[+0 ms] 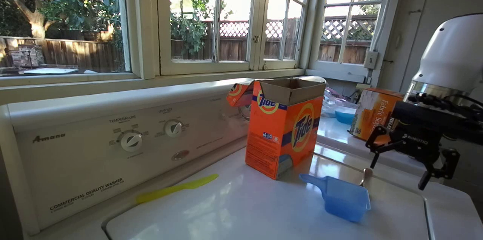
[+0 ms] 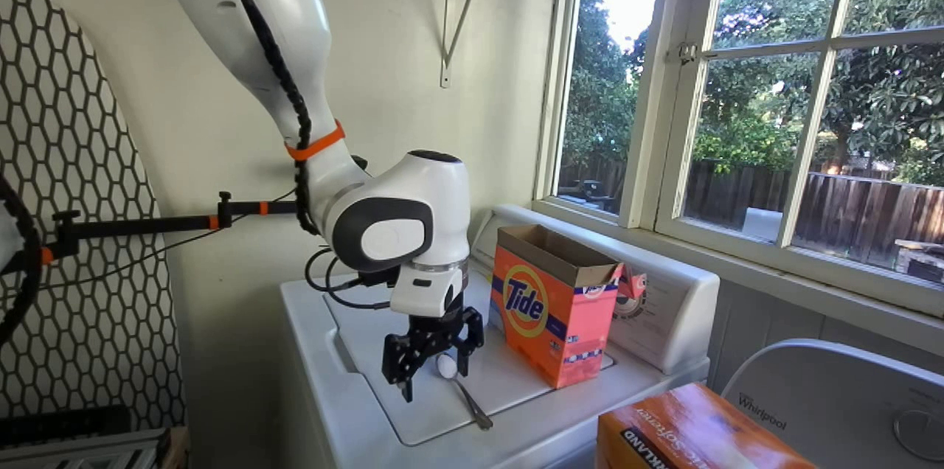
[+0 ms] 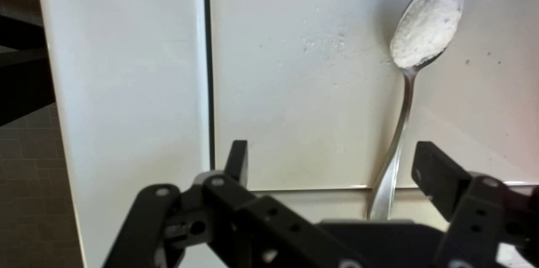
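My gripper [image 1: 398, 174] is open and empty above the white washer lid [image 3: 294, 112]. It also shows in an exterior view [image 2: 435, 380] and in the wrist view [image 3: 332, 154]. A metal spoon [image 3: 406, 99] heaped with white powder lies on the lid below it; it shows in both exterior views [image 1: 366, 174] [image 2: 472, 405]. In the wrist view its handle runs between the fingers, nearer the right-hand one, and its end is hidden by the gripper. A blue scoop [image 1: 345, 198] lies beside the spoon. An open orange Tide box [image 1: 264, 153] [image 2: 531, 307] stands near.
A yellow plastic knife [image 1: 177, 189] lies by the washer's control panel [image 1: 90, 157]. An orange fabric softener box [image 1: 371, 115] [image 2: 686, 432] stands on the neighbouring machine, with a light blue item [image 1: 344, 115] and a plastic bag [image 1: 334, 98]. Powder grains lie on the lid. Windows stand behind.
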Robot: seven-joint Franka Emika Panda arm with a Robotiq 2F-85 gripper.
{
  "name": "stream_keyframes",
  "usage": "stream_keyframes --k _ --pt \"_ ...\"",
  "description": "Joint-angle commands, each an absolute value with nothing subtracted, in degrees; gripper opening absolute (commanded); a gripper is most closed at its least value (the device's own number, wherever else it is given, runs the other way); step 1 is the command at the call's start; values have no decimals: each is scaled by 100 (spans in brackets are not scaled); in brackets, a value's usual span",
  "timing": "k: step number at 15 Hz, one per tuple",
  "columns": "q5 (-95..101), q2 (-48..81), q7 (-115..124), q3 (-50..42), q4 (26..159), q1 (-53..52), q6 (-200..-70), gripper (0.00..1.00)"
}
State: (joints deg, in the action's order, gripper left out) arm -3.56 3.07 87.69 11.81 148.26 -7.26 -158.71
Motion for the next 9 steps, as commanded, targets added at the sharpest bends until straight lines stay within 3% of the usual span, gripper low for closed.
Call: stream_keyframes --k 1,9 --pt "-64 564 9096 975 14697 -913 -16138 100" --pt "-47 1012 9067 797 14289 -1210 -16258 100"
